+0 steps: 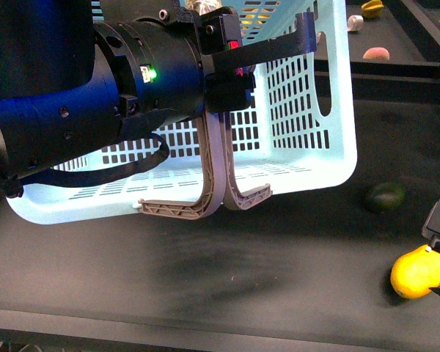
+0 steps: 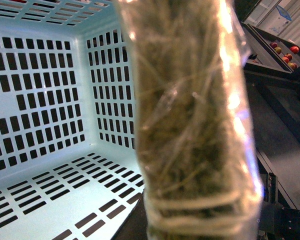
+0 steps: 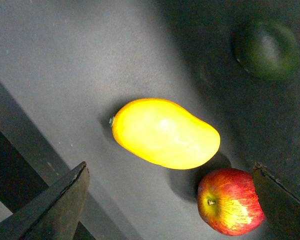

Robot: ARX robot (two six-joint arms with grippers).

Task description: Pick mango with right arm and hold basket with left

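Yellow and smooth, the mango (image 1: 418, 273) lies on the black table (image 1: 205, 293), outside the basket (image 1: 308, 139) and well apart from its right front corner. A dark green fruit (image 1: 385, 196) lies nearer that corner, also outside the basket. The right gripper (image 3: 170, 172) hovers over the mango, spread wide. One finger (image 3: 55, 210) stands on each side of the mango and neither touches it. A red apple (image 3: 230, 200) shows only in the right wrist view, likewise outside the basket.

The pale turquoise basket has slotted walls, and its two grey-brown handles (image 1: 205, 198) hang down its near side. The left gripper (image 1: 271, 51), marked with red, reaches over the basket's rim. Whether it pinches the rim cannot be told. In the left wrist view a blurred bundle (image 2: 190, 125) of fibrous stuff in clear wrap, tied with string, stands before the basket's inside. Print on a blue-and-white box (image 2: 280, 15) beyond the basket is too blurred to read.
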